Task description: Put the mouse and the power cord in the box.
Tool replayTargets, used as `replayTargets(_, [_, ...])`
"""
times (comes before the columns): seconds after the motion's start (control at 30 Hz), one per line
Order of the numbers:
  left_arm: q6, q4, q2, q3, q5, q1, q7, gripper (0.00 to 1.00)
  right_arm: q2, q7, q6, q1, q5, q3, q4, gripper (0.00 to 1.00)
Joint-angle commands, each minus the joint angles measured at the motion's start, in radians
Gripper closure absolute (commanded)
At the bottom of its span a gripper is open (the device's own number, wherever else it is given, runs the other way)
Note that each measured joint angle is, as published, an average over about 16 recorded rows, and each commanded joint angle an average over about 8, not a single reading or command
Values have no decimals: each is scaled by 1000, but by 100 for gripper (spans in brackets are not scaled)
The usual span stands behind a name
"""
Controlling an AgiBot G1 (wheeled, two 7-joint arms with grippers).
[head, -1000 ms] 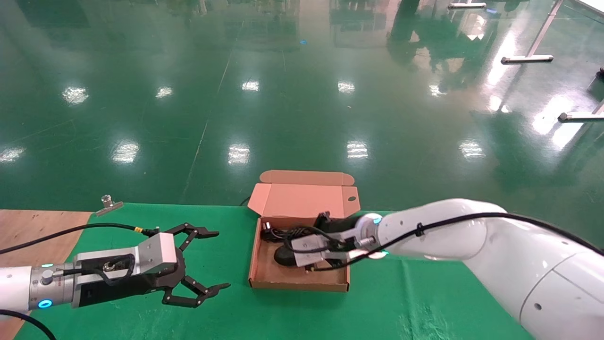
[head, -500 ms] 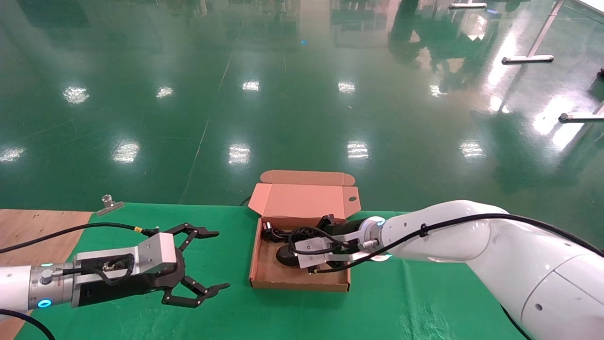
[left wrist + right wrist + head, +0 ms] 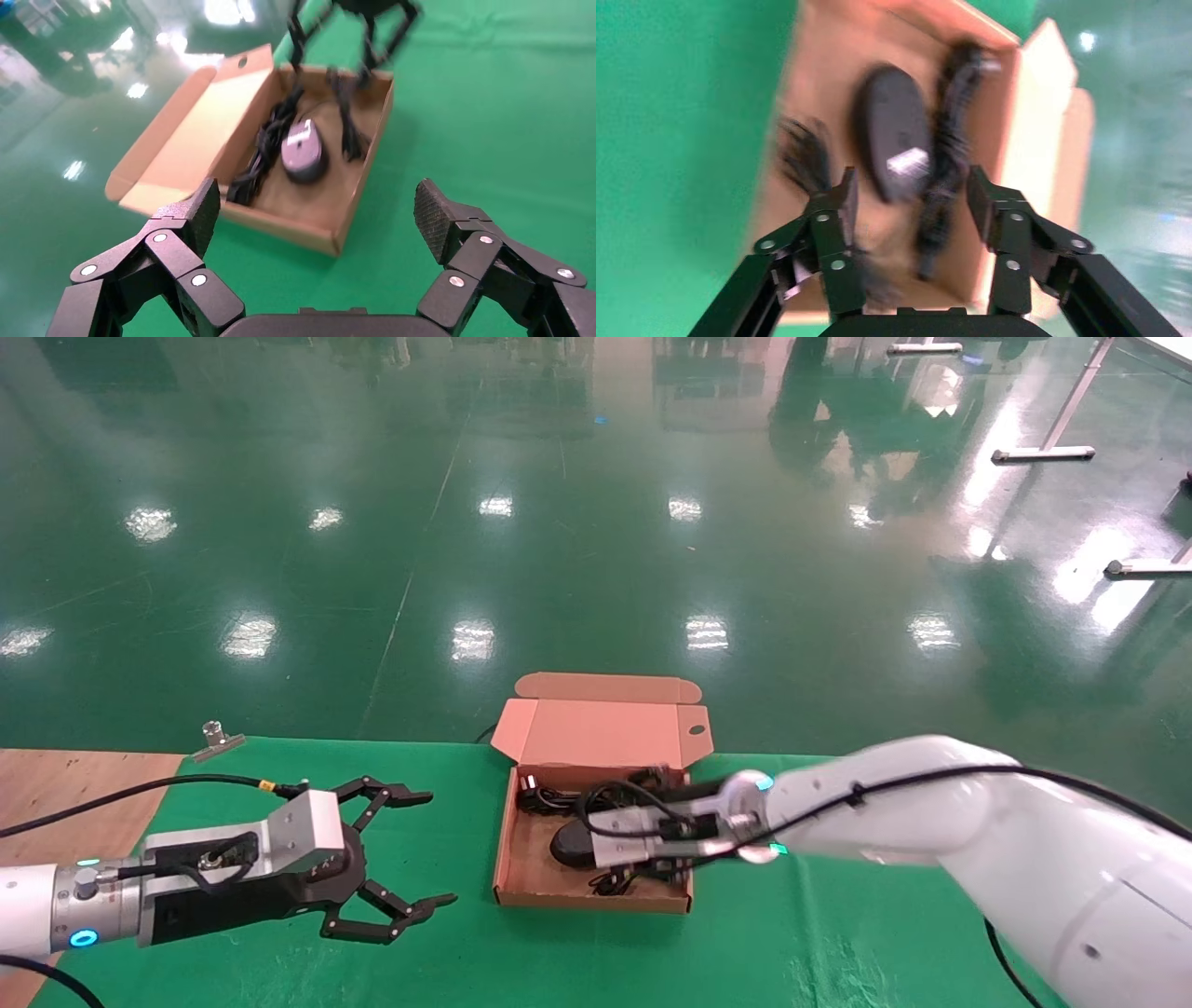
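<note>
The tan box (image 3: 596,900) lies open on the green cloth with its lid (image 3: 601,733) tilted back. Inside it rests the black mouse (image 3: 570,845) (image 3: 303,147) (image 3: 891,137). The coiled power cord (image 3: 559,795) (image 3: 263,154) (image 3: 947,140) lies along the far wall beside it. A thin black wire (image 3: 803,151) trails on the mouse's other side. My right gripper (image 3: 629,840) (image 3: 912,193) hovers open over the box's right half, holding nothing. My left gripper (image 3: 438,848) (image 3: 316,210) hovers open above the cloth, left of the box.
The green cloth (image 3: 447,952) ends just behind the box, with shiny green floor beyond. Bare wood (image 3: 65,794) shows at the table's far left. A small metal clip (image 3: 216,740) sits at the cloth's back left corner. A black arm cable (image 3: 140,794) runs over the left forearm.
My right arm has moved only a little, its gripper now opening. The left arm has barely moved.
</note>
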Motion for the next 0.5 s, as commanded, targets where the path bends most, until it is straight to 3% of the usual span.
replayTargets(0.03, [4,-26,-7,-17,0,9,-23,0,18,13,-20,-14,17,26,18,0])
replayTargets(0.5, [44,-271,-79,-183,-4,98,-241,0,195,136,-215,-142,182,276,192,0])
